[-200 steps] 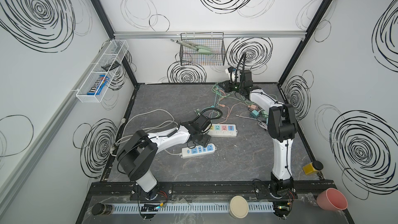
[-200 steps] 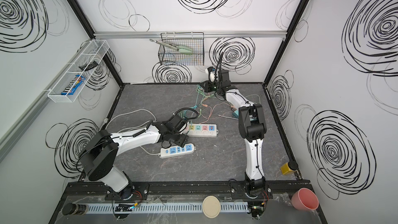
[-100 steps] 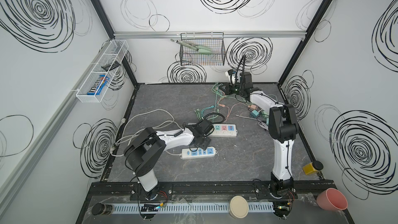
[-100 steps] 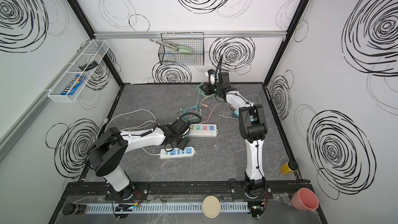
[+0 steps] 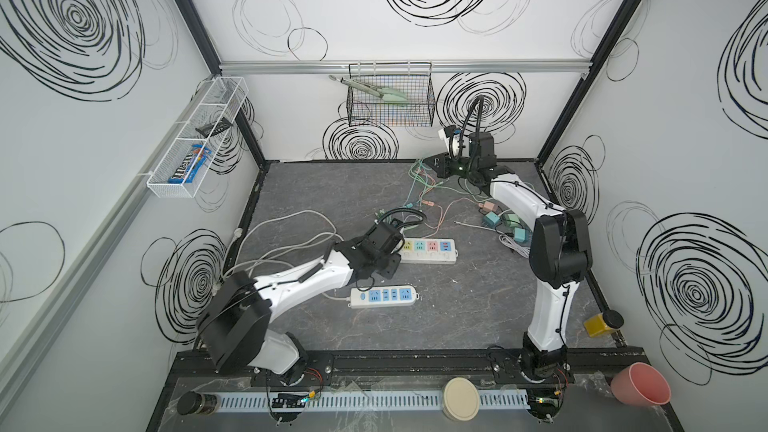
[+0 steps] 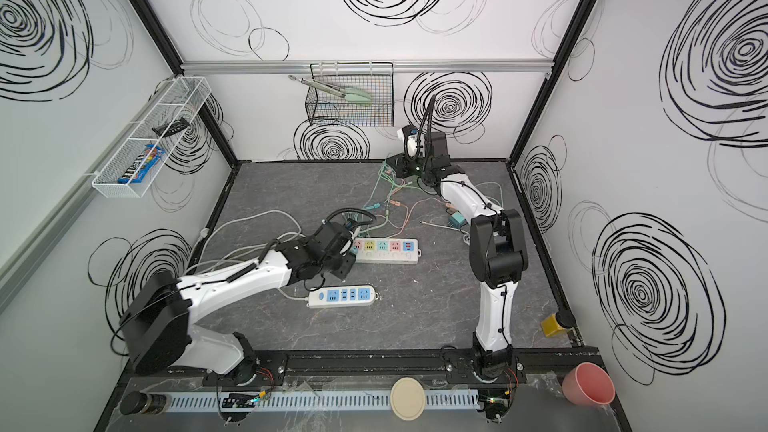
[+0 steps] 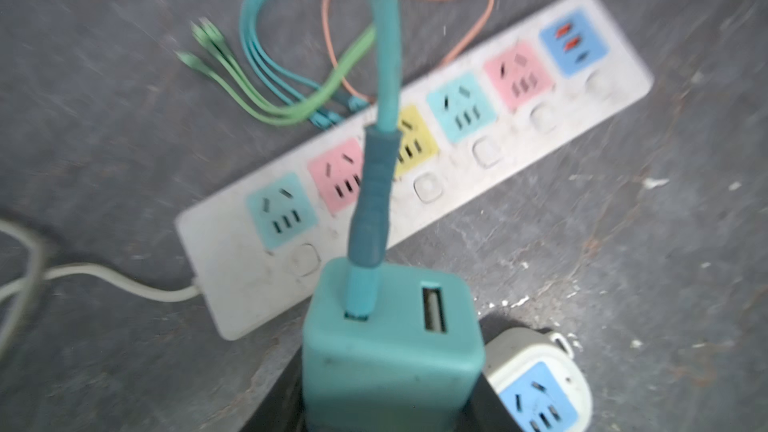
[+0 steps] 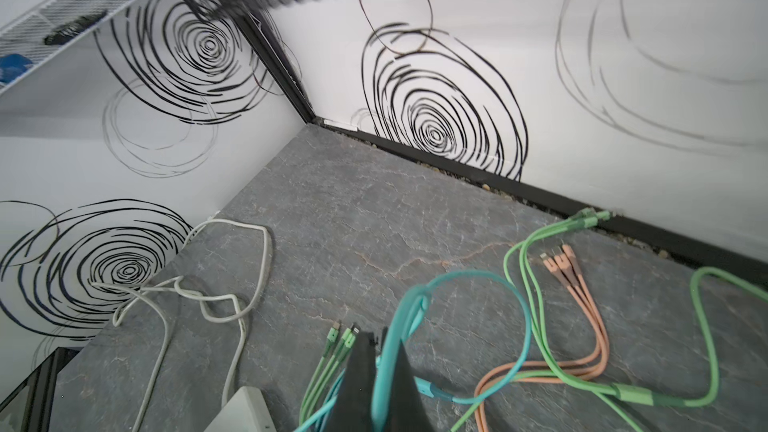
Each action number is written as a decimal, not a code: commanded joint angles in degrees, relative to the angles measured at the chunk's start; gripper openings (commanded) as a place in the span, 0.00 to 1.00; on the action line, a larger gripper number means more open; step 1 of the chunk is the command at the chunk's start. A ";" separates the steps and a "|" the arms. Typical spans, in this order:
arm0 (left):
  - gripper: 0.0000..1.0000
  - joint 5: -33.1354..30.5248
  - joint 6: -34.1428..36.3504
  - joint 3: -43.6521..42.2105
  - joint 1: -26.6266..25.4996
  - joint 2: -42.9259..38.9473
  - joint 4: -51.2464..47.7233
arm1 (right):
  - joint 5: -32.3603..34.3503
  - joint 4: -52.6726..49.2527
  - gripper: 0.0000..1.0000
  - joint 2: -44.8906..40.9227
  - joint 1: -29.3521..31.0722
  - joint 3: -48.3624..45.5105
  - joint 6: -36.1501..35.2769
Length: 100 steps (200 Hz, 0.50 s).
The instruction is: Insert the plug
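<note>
Two containers hang on the walls, both off the table [image 5: 457, 317]: a black wire basket [image 5: 390, 118] on the back wall holds green-tipped tongs [image 5: 374, 91]. A white mesh shelf [image 5: 195, 139] on the left wall holds a blue candy packet [image 5: 189, 166] in its near compartment and a small black object [image 5: 212, 126], too small to name, in the middle one. Your left gripper [image 7: 386, 401] has its black fingers [image 7: 282, 409] against both sides of the teal charger [image 7: 392, 351], gripping it near the middle of the table, between the pastel power strip [image 5: 432, 257] and the blue-socket strip [image 5: 384, 296]. The charger's prongs are hidden, so you cannot tell whether they touch anything. Only the left wrist view shows this charger, with a teal lead [image 7: 376, 184] plugged into one USB port and a free port beside it; in both top views the wrist covers it. Your right gripper [image 8: 376, 371], near the table's back edge, is clamped on a teal cable [image 8: 469, 280]. Only the right wrist view makes that plain, along with a green cable [image 8: 623, 391] and an orange cable [image 8: 584, 309] lying loose on the table. Whether the teal cable and the teal lead are one run, you cannot tell. Only the top views show the spare chargers [image 5: 505, 222] clustered by the right edge.
</note>
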 commanded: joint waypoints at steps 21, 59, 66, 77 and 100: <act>0.00 -2.46 -4.02 10.10 13.01 -11.89 -2.11 | 3.58 1.46 0.01 -4.34 6.81 12.61 -1.03; 0.00 -1.26 -2.11 26.26 26.88 -11.42 -2.85 | 7.25 3.65 0.02 1.26 15.48 29.48 -4.13; 0.00 -1.54 -1.97 29.42 29.42 -10.75 -3.04 | 7.80 4.57 0.02 3.28 16.71 32.59 -4.03; 0.00 -0.75 -2.11 34.02 33.81 -9.41 -2.72 | 9.01 5.64 0.02 6.80 18.37 37.51 -3.54; 0.00 5.97 -4.58 43.76 45.22 -6.23 -2.68 | 7.84 7.70 0.03 13.80 20.85 47.97 -0.50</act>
